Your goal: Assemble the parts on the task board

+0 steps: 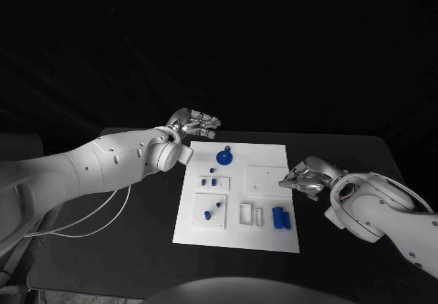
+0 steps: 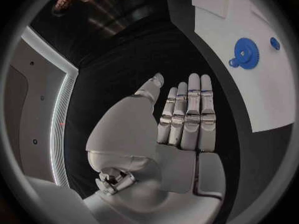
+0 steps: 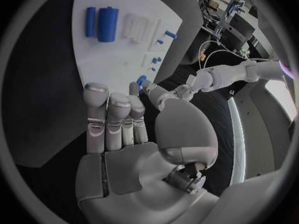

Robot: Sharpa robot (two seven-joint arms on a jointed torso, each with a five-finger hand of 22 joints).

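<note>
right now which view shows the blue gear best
The left wrist view: the gear lies large and unblocked on the task board, teeth and small tab plain. The head view shows it small, near the board's far edge. In the right wrist view I cannot pick it out for certain.

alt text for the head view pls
A white task board lies on a black table, holding small blue parts, including a gear. The left hand hovers open beyond the board's far-left corner; the right hand at its right edge.

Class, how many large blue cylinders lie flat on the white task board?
2: a thick cylinder and a thin cylinder, side by side by the task board's near right corner. None seems hidden.
</note>
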